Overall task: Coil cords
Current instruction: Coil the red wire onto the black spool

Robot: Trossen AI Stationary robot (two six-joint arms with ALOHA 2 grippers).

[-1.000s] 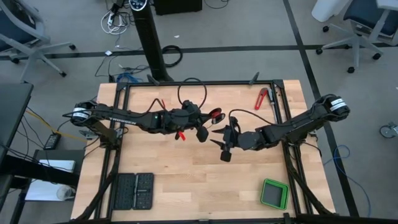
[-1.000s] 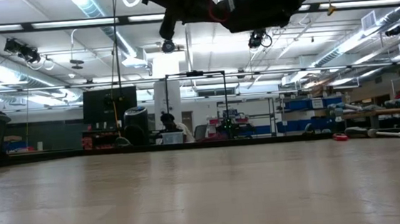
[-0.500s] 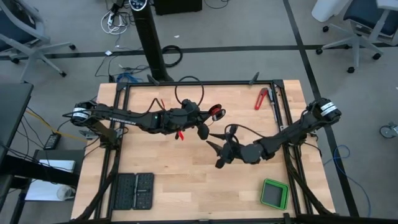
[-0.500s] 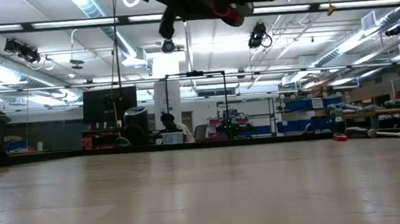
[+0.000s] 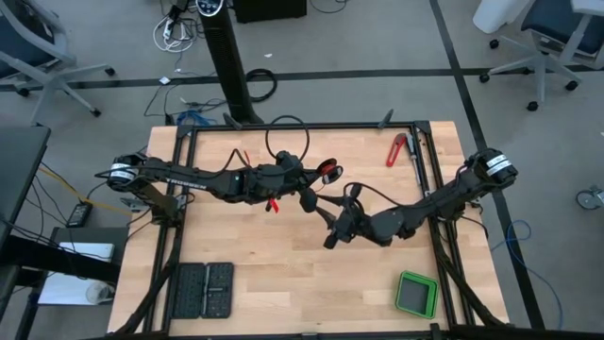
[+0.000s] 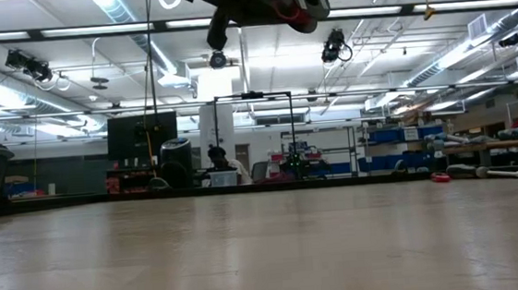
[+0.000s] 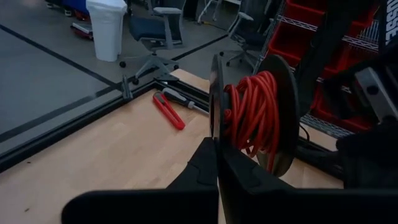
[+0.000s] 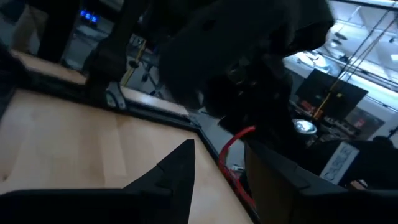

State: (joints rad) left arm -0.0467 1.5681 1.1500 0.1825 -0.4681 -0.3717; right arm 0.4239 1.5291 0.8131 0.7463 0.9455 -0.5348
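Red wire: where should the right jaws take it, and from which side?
Likely the loose red wire strand off the spool that the left gripper holds. It crosses the open right gripper's gap, so come straight ahead and close across it.

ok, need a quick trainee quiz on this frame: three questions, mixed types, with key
1. True or false: the red wire sits wound on a spool held at the left gripper.
2. Multiple choice: in the high view, where is the green box?
A. beside the red-handled tool
B. near the table corner at the picture's lower right
C. under the left arm
3. Fill in: the right gripper has its fingers ____ (open or shut).

Key: 1 true; 2 B; 3 open.
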